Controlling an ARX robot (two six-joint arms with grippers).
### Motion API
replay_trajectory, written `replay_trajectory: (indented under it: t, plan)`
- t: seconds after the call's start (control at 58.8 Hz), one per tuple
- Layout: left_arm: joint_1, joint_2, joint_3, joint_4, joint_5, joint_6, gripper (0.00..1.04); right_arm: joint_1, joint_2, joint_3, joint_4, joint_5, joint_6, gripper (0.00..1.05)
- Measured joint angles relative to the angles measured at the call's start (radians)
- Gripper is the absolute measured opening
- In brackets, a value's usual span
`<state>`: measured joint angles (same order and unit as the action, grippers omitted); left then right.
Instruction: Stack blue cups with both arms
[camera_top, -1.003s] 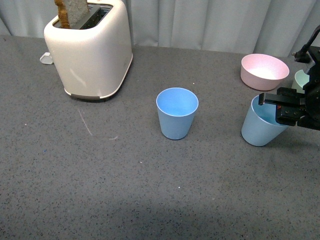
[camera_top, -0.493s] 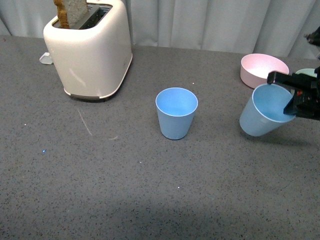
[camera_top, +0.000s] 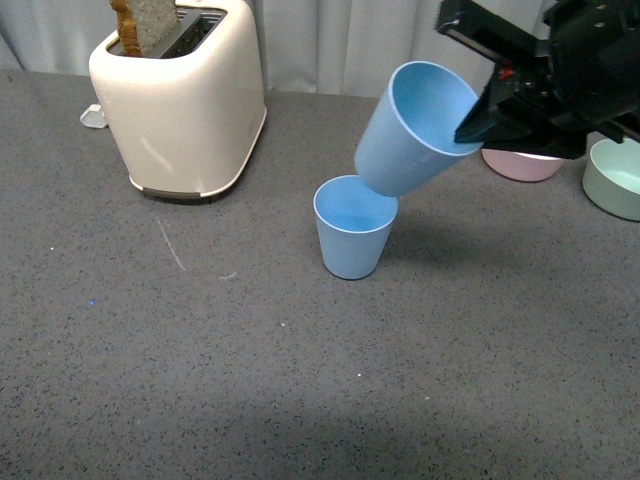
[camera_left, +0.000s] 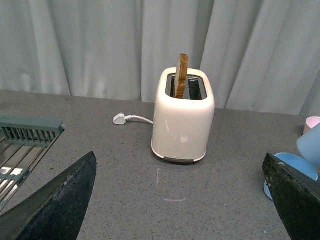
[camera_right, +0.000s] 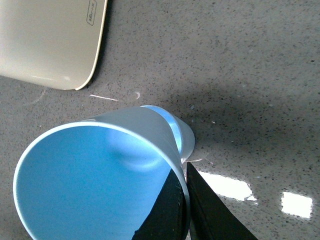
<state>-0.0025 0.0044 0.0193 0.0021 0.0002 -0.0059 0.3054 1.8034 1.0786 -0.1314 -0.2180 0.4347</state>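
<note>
One blue cup (camera_top: 352, 235) stands upright mid-table. My right gripper (camera_top: 482, 112) is shut on the rim of the second blue cup (camera_top: 415, 130) and holds it tilted in the air, its base just above the standing cup's mouth. In the right wrist view the held cup (camera_right: 95, 185) fills the lower left, with my gripper (camera_right: 184, 200) pinching its rim. An edge of the standing cup (camera_right: 184, 134) shows past it. My left gripper (camera_left: 177, 210) is open and empty, high over the table. The standing cup (camera_left: 295, 167) shows well beyond one of its fingers (camera_left: 295, 197).
A white toaster (camera_top: 180, 100) with toast stands at the back left and shows in the left wrist view (camera_left: 182, 120). A pink bowl (camera_top: 520, 165) and a green bowl (camera_top: 615, 180) sit at the right. A dish rack (camera_left: 25, 135) and a plug (camera_left: 120, 119) lie left of the toaster.
My right gripper has lifted its blue cup off the table at the right and carried it up and left, to just over the standing cup. The standing cup has not moved.
</note>
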Motion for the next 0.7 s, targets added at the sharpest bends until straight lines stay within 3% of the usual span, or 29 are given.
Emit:
replay_trajectory:
  t: [0.374,0.697]
  plan:
    - [0.000,0.000,0.000,0.000,0.000,0.000,0.98,0.064,0.095,0.042,-0.003,0.044,0.024,0.01]
    - [0.000,0.000,0.000,0.000,0.000,0.000,0.98,0.060,0.093,0.037,0.051,0.096,-0.036,0.54]
